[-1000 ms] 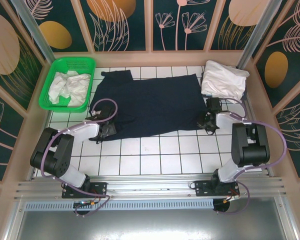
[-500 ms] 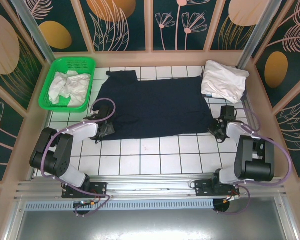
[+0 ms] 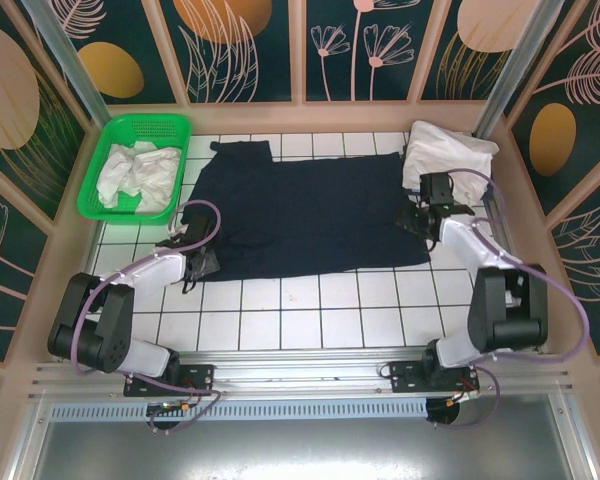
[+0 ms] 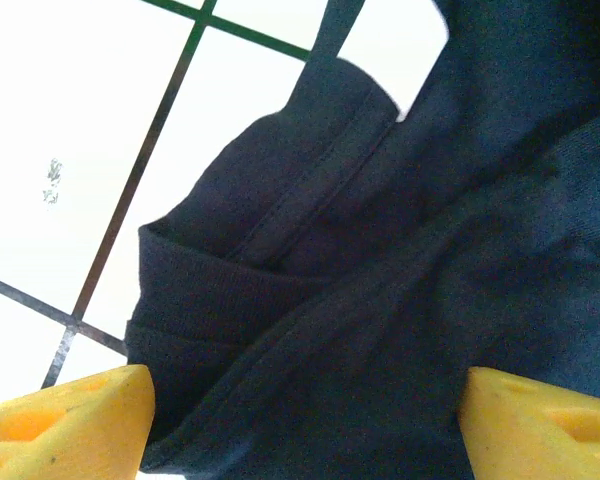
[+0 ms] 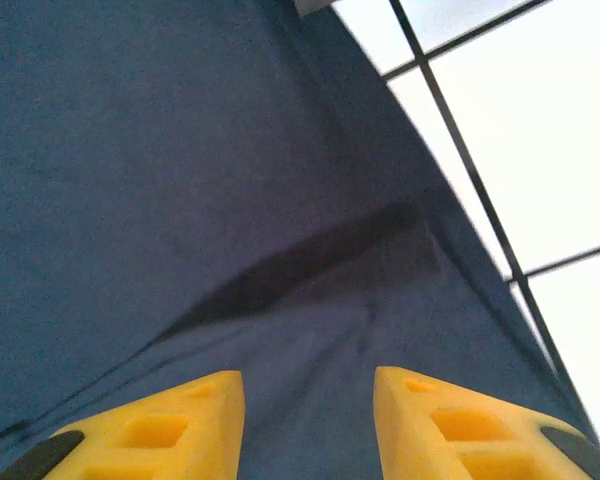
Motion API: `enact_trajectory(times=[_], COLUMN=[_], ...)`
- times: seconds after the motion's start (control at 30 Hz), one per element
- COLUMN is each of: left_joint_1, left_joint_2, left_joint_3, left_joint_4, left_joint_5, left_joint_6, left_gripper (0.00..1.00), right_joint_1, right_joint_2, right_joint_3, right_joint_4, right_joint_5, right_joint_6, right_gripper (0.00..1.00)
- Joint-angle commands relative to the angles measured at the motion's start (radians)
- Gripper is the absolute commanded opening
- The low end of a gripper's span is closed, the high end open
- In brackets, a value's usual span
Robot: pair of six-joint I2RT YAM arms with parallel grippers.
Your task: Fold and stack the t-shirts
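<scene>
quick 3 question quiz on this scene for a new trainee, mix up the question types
1. True or false: the navy t-shirt lies spread on the tiled table.
2. Where does the green basket sit? A) far left corner B) far right corner C) middle of the near edge
3. Which gripper is closest to the white t-shirt pile?

Key: 1 true. 2 A. 3 the right gripper, at the navy shirt's right edge.
</scene>
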Motion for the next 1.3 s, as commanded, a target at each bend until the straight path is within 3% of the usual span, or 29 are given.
enact_trajectory(times=[0.0, 0.17, 0.8, 0.9, 1.03, 1.27], left_joint_1=[0.018, 0.035, 0.041, 0.041, 0.040, 0.040], left_joint_2=[0.007, -0.010, -0.005, -0.004, -0.005, -0.019], left_joint_3=[-0.020, -0.031, -0.019, -0.019, -0.016, -0.014], left_joint_4=[-0.025, -0.027, -0.021, -0.017, -0.015, -0.013], left_joint_5=[-0.011, -0.018, -0.016, -0.013, -0.011, -0.015], left_joint_6=[-0.011, -0.011, 0.002, 0.003, 0.007, 0.011], left_gripper=[0.79, 0.78, 0.78, 0.78, 0.78, 0.78], right_joint_1=[-0.012, -0.036, -0.066, -0.066, -0.063, 0.020], right_joint_2=[0.124, 0.268, 0.345, 0.344, 0.299, 0.147], right_joint_3=[0.042, 0.107, 0.174, 0.181, 0.188, 0.180], right_joint_4=[0.018, 0.001, 0.037, 0.032, -0.002, -0.211], right_joint_5=[0.047, 0.099, 0.059, 0.072, 0.102, 0.238], right_joint_6=[-0.068, -0.080, -0.076, -0.073, -0.061, -0.003], right_gripper=[0.40, 0.40, 0.36, 0.27, 0.02, 0.00])
